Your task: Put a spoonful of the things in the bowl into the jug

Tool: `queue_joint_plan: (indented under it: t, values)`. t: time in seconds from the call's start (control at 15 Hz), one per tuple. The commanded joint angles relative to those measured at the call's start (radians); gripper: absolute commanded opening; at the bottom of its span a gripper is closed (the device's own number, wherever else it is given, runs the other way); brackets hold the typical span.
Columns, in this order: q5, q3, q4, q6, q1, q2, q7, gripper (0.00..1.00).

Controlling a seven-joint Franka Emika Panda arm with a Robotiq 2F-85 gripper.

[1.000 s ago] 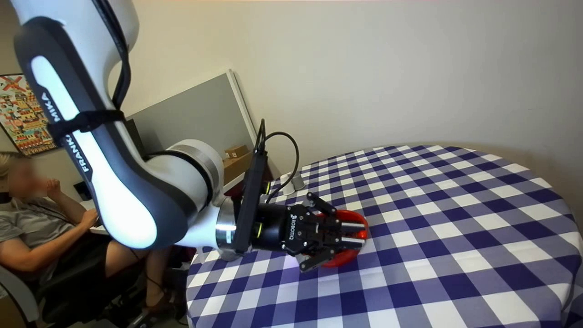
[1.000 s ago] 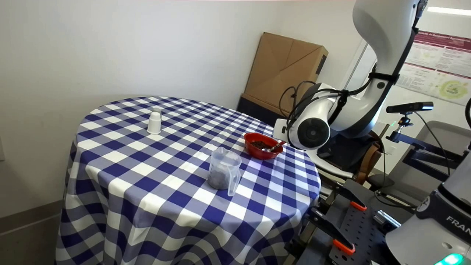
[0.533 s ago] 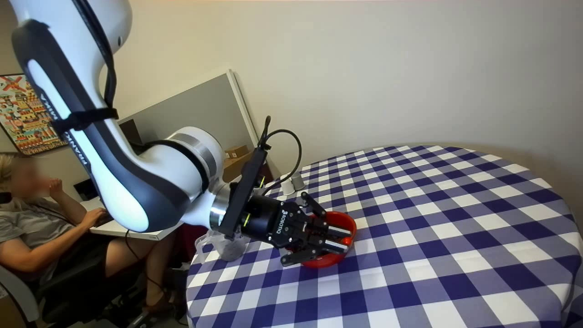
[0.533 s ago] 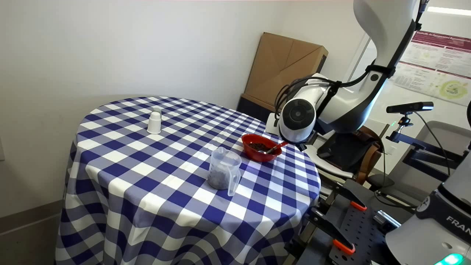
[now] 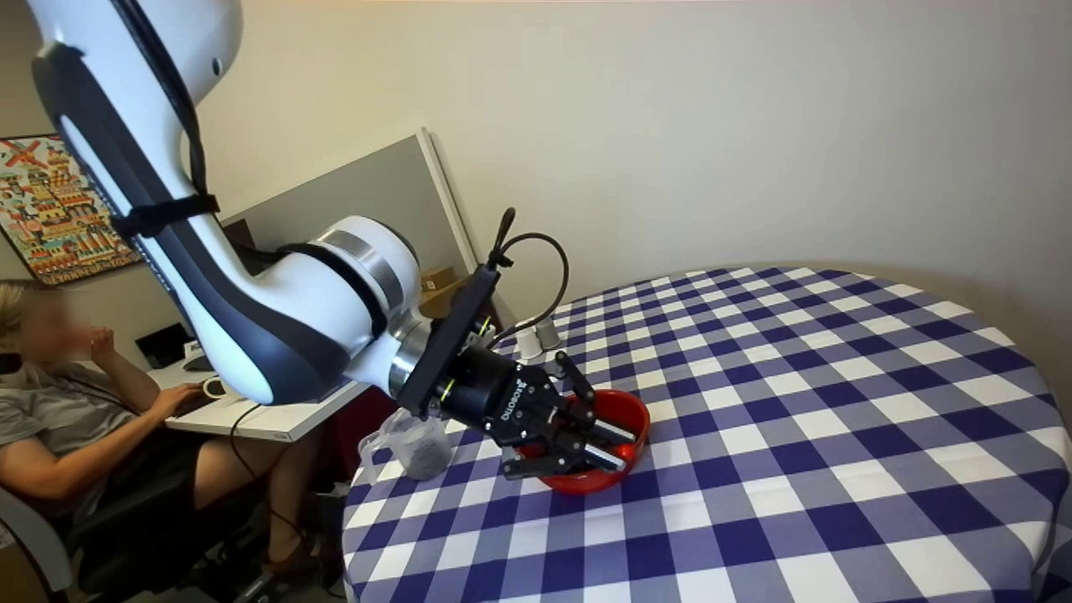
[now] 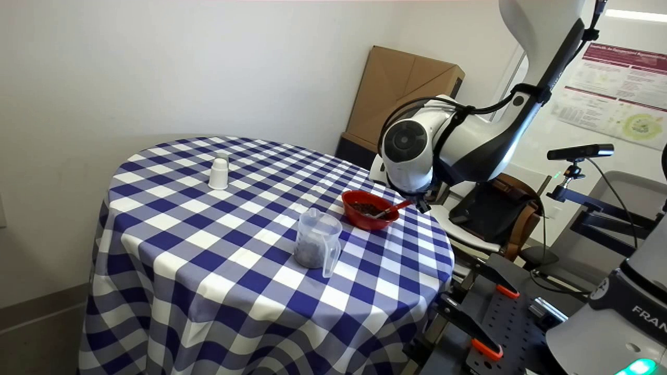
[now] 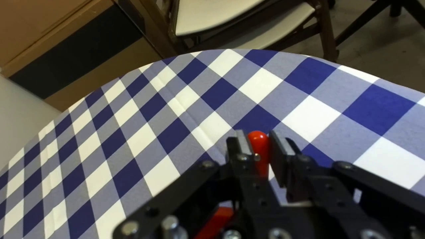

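The pincer grips the spoon by its handle; head in the bowl.

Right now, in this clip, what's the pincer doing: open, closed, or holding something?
Pincer: closed, holding the spoon by its red handle.

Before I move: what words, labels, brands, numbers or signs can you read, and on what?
"ROBOTIQ": on the hand.
"FRAN", cut off by the view's edge: on the arm's base.
Too small: print on the wall poster; the base's round emblem.
Too blurred: lettering on the colourful picture.
No readable numbers.
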Motion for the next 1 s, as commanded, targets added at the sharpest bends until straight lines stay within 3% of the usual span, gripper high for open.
queue_joint_plan:
  t: [0.0, 0.47, 0.93]
  values:
    - [0.122, 0.003, 0.024, 0.048, 0.008, -0.007, -0.087, 0.05]
    - [0.355, 0.006, 0.069, 0.079, 0.024, -0.004, -0.196, 0.05]
    - [0.51, 0.002, 0.099, 0.089, 0.04, -0.009, -0.272, 0.05]
